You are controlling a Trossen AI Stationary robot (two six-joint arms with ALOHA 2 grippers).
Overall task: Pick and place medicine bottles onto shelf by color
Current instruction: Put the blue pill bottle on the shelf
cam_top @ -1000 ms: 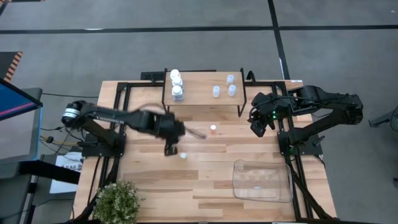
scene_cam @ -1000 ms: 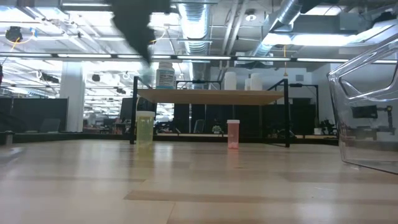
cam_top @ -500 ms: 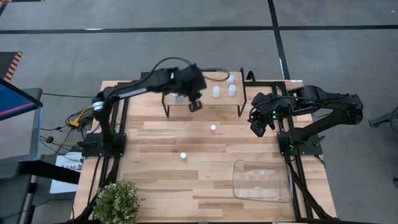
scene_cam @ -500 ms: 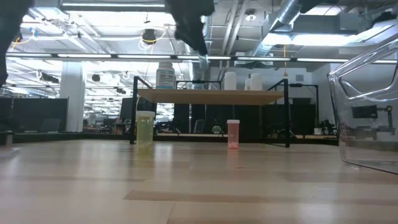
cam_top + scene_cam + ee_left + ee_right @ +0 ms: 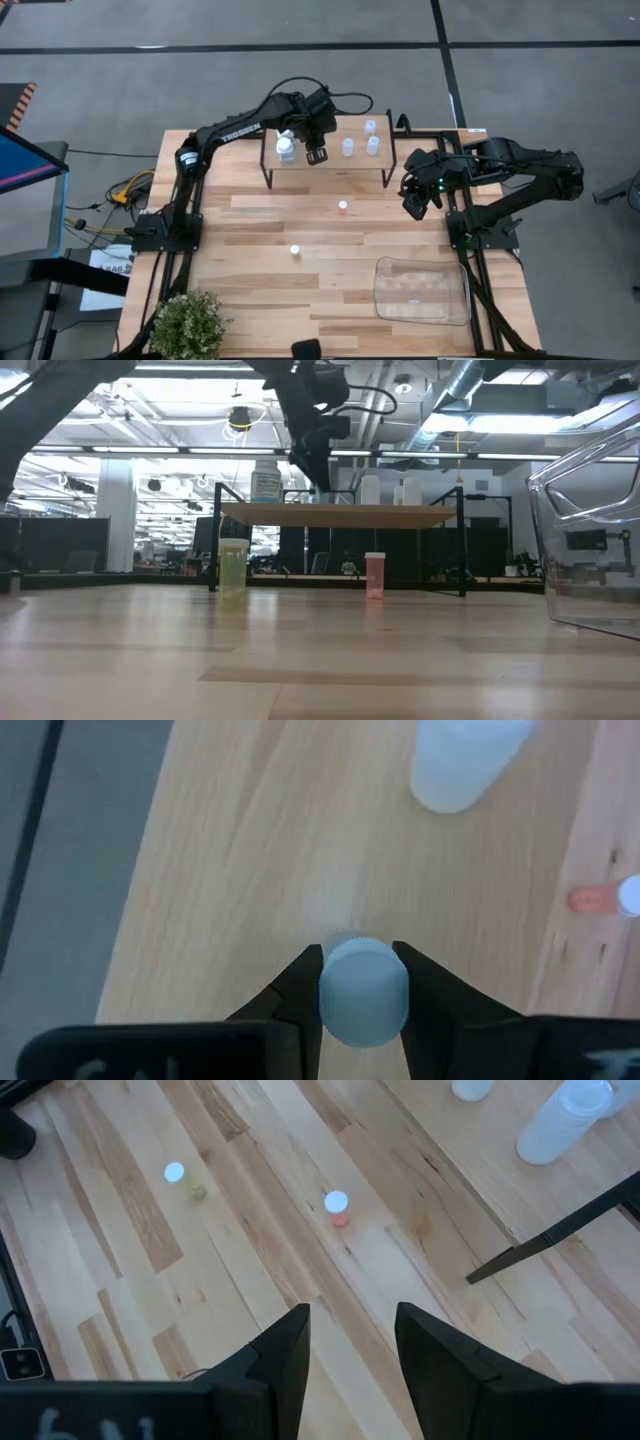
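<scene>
Your left gripper point(image 5: 360, 982) is closed to the width of a small pale-blue-capped bottle point(image 5: 363, 992), which sits pinched between its two fingers point(image 5: 296, 990). The left wrist view shows this grip over the light board of the shelf point(image 5: 240, 850), with a clear bottle point(image 5: 462, 760) standing farther along the board.

From above, the same gripper point(image 5: 316, 153) hangs over the shelf point(image 5: 360, 162) near its middle, just beside the white bottles point(image 5: 286, 148) and apart from three clear bottles point(image 5: 360, 142); the held bottle itself is hidden there.

The low view alone shows the height: the arm point(image 5: 312, 420) comes down to the shelf top point(image 5: 340, 513).

Two bottles stand on the table point(image 5: 250, 300): a red-orange one point(image 5: 342, 207) near the shelf and a yellow-green one point(image 5: 295, 250) closer to the middle. The low view shows their tints, pink point(image 5: 375, 575) and yellow-green point(image 5: 233, 565).

Your right gripper point(image 5: 412, 205) waits beside the shelf's right end, fingers point(image 5: 285, 1355) apart and holding nothing. A clear tray point(image 5: 422, 292) lies at front right.
</scene>
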